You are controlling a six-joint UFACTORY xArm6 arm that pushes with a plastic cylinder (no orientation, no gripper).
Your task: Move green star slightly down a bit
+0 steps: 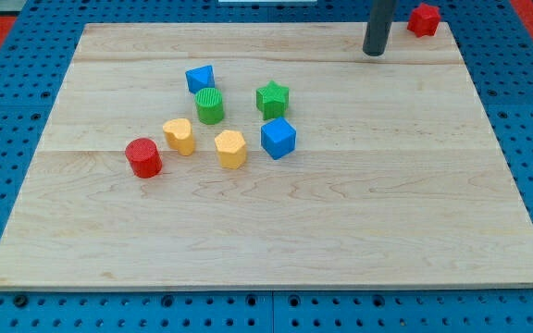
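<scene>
The green star (272, 97) lies on the wooden board (276, 231) a little above its middle. A blue cube (278, 138) sits just below the star, nearly touching it. My tip (374, 53) is at the view's top, right of centre, well up and to the right of the star and apart from every block. The rod rises out of the view's top edge.
A green cylinder (209, 105) and a blue block (200, 78) stand left of the star. Two yellow blocks (179, 135) (231, 148) and a red cylinder (143, 157) lie lower left. A red block (424, 19) sits at the board's top right corner.
</scene>
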